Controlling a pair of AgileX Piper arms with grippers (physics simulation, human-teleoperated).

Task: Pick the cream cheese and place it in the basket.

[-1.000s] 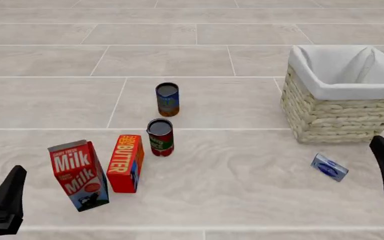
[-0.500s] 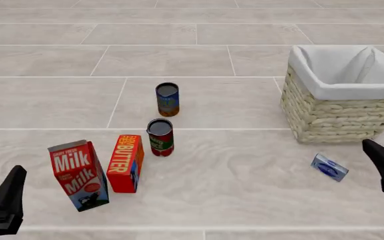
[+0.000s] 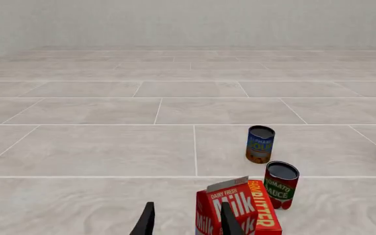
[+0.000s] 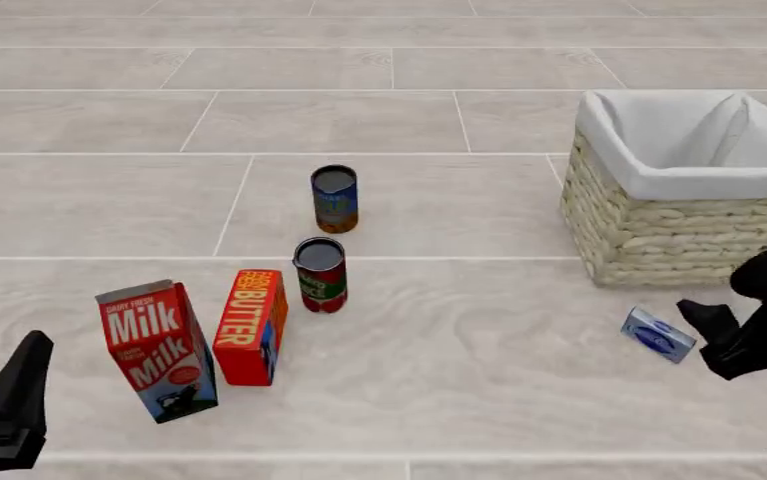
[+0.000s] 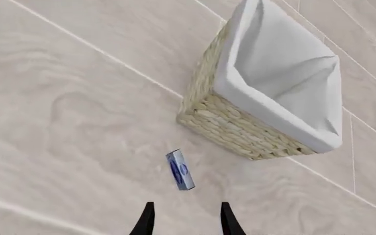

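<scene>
The cream cheese (image 4: 658, 334) lies flat on the tiled table (image 4: 490, 380), near its right edge and just in front of the basket (image 4: 677, 225), apart from the wicker wall. In the right wrist view the same small blue-and-white box (image 5: 180, 169) sits beside the basket's near corner (image 5: 240, 122), whose white cloth lining folds over the rim. The right gripper (image 4: 723, 335) hangs just to the right of the box, not touching it; its two dark fingers (image 5: 148, 220) show in the wrist view spread apart with nothing between them, the box lying ahead of the tips.

The left gripper (image 4: 10, 410) hovers at the near left corner of the table, well apart from the cream cheese. Its fingers (image 3: 147, 223) are likewise parted and empty in the left wrist view.

Toward the near left stand a red milk carton (image 4: 156, 350) and, just beside it on the right, an orange-red butter box (image 4: 251, 327). A red tomato sauce can (image 4: 320, 274) stands upright close behind the butter box, and a blue and orange can (image 4: 334, 199) stands farther back, near the middle of the table. Both cans also appear in the left wrist view, beyond the carton (image 3: 227, 215).
</scene>
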